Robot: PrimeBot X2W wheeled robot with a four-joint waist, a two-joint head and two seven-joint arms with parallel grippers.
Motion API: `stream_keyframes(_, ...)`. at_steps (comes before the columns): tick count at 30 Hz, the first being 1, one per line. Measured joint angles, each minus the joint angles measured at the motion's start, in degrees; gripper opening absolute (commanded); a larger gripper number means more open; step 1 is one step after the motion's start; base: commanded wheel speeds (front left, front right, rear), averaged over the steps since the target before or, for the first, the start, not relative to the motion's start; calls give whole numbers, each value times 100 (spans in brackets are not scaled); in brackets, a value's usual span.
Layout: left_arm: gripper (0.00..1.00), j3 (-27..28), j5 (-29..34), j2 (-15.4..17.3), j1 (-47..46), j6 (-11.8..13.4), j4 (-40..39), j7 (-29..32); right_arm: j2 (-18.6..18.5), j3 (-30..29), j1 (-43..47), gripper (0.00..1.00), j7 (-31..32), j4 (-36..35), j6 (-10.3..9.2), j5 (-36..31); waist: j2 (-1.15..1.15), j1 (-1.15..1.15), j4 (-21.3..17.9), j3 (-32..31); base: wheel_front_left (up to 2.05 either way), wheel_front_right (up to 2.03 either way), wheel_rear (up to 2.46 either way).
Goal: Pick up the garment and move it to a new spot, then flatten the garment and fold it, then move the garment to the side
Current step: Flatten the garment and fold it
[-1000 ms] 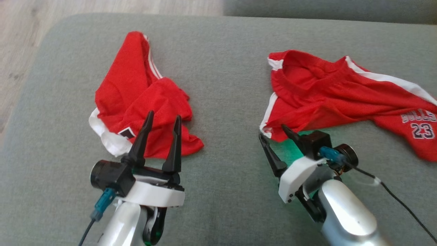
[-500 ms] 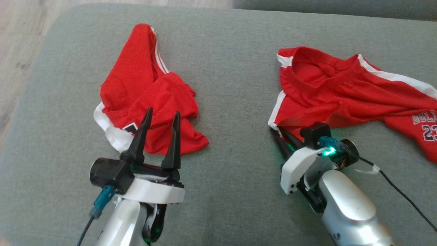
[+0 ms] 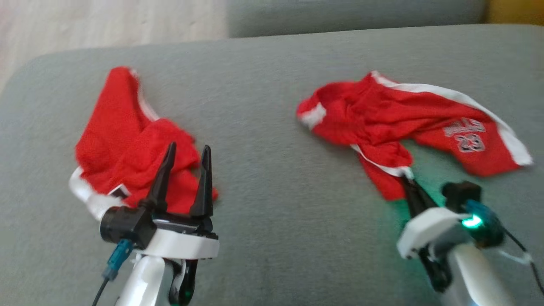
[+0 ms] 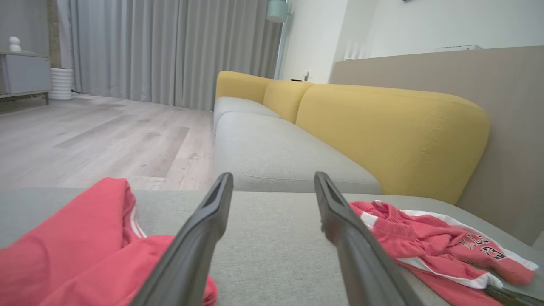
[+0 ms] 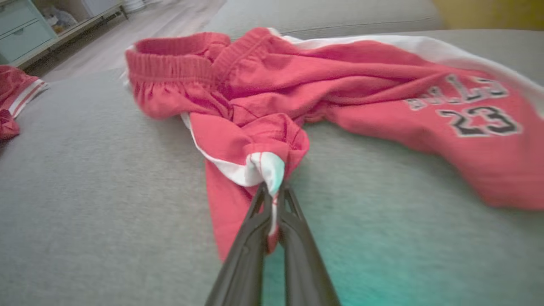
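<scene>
A: Right gripper (image 5: 276, 190)?
B: Squeezed shut on a white corner of the red shorts (image 5: 340, 85), right at its tips.
A: Left gripper (image 3: 189, 147)?
B: Wide open, holding nothing, other red cloth (image 3: 114, 140) close by its tips.

**Item Count**

Red garments: two, namely the numbered garment (image 3: 425, 123) and the crumpled garment (image 3: 123, 148). Grippers: two, the left gripper (image 3: 189, 146) and the right gripper (image 3: 409, 180); each carries two dark fingers, four in total. Yellow back cushions (image 4: 391, 136): three.
</scene>
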Motion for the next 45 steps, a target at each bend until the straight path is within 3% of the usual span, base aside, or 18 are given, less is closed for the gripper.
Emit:
stream_keyframes(3,100,19,7,0,62,-14,-26,0,22,-719,558,0,364,-742,0,-289,0,0,-362,-114,0,0,0)
stream_keyframes(9,100,-9,5,0,63,-13,-64,0,60,-1800,1100,0,894,-1731,0,-639,0,0,-725,-238,0,0,0)
stream_keyframes(10,100,-9,5,0,66,-12,-64,0,62,-1922,1140,7,978,-1839,0,-682,0,0,-758,-253,0,0,0)
stream_keyframes(11,100,-9,5,0,71,-12,-64,0,63,-2015,1154,100,1053,-1922,0,-717,0,0,-786,-266,0,0,0)
stream_keyframes(17,100,-18,5,0,84,-14,-56,0,70,-2050,1141,100,1053,-2261,0,-594,0,0,-802,-281,0,0,0)
stream_keyframes(28,100,-15,37,0,76,-37,-47,0,70,-1033,851,100,-274,-2843,0,254,0,1,-628,-158,0,0,0)
stream_keyframes(34,100,-64,38,0,73,-37,-46,0,70,-858,1111,100,-314,-2408,0,346,0,1,-497,-82,0,0,0)
stream_keyframes(45,100,-103,37,0,70,-38,-5,0,70,-999,1054,100,268,-1418,0,242,0,1,-303,-33,0,0,0)
